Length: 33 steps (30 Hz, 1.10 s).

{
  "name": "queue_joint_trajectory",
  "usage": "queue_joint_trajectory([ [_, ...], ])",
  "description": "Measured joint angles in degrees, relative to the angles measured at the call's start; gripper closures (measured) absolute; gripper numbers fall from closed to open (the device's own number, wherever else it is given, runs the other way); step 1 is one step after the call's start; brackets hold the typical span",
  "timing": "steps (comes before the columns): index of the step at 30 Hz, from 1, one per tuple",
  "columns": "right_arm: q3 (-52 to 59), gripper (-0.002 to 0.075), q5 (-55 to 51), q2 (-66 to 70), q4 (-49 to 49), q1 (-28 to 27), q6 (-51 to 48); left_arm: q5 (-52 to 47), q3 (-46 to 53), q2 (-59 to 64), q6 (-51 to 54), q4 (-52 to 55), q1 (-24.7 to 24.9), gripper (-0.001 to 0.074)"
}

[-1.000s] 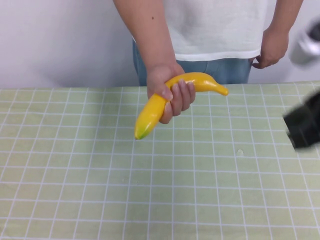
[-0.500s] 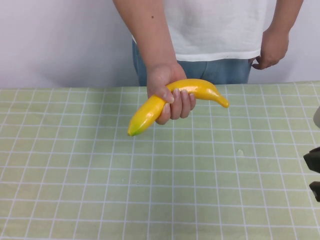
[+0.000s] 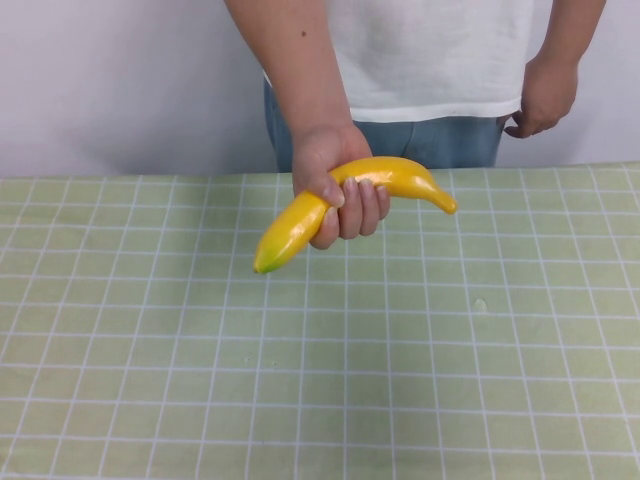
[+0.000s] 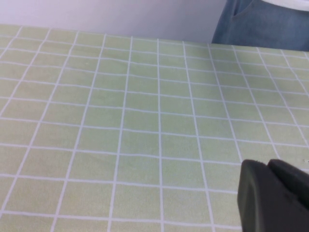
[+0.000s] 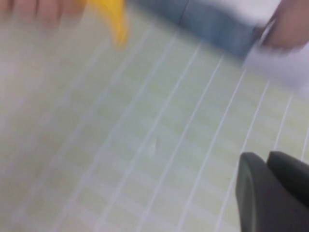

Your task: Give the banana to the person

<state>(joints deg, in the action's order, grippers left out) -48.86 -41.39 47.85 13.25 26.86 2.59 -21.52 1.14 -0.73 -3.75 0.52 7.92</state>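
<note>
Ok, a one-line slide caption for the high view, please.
Person holds the banana above the green checked table; neither robot hand is in this view.

From above on our own side we look down across the bench (image 3: 150,380) toward the person (image 3: 430,60). Each wrist camera sits low and close over the bench, facing that person; all three share the gridded surface.

No writing, label, brand, number or sign can be read anywhere here: not on the checked tablecloth (image 3: 150,380), the banana (image 3: 300,220) or the person's white shirt (image 3: 430,50).
</note>
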Motion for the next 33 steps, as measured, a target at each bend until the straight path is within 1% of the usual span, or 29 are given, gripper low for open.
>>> queue_joint_trajectory([
  [5, 11.93, 0.0733, 14.09, -10.78, -4.3, -8.49, 0.12, 0.0, 0.0, 0.0, 0.0, 0.0, 0.0, 0.0739],
  [10, 28.15, 0.0733, 24.6, -23.59, -8.07, -16.36, 0.25, 0.0, 0.0, 0.0, 0.0, 0.0, 0.0, 0.0738],
  [13, 38.21, 0.0733, 30.88, -30.45, -10.51, -19.26, 0.34, 0.0, 0.0, 0.0, 0.0, 0.0, 0.0, 0.0738],
  [16, 47.87, 0.0733, 38.72, -36.32, -12.05, -20.5, 0.34, 0.0, 0.0, 0.0, 0.0, 0.0, 0.0, 0.0738],
  [22, 50.43, 0.0733, 32.5, -47.21, -11.14, -20.76, -2.59, 0.0, 0.0, 0.0, 0.0, 0.0, 0.0, 0.0739],
  [25, 50.43, 0.0733, 29.71, -48.27, -10.94, -21.38, -2.59, 0.0, 0.0, 0.0, 0.0, 0.0, 0.0, 0.0738],
  [30, 50.53, 0.0733, 21.62, -48.48, -10.8, -24.15, 3.21, 0.0, 0.0, -0.03, 0.0, 0.26, 0.0, 0.0739],
  [33, 50.53, 0.0733, 20.25, -48.56, -10.68, -25.04, 5.4, 0.0, 0.0, -0.03, 0.0, 0.26, 0.0, 0.0738],
])
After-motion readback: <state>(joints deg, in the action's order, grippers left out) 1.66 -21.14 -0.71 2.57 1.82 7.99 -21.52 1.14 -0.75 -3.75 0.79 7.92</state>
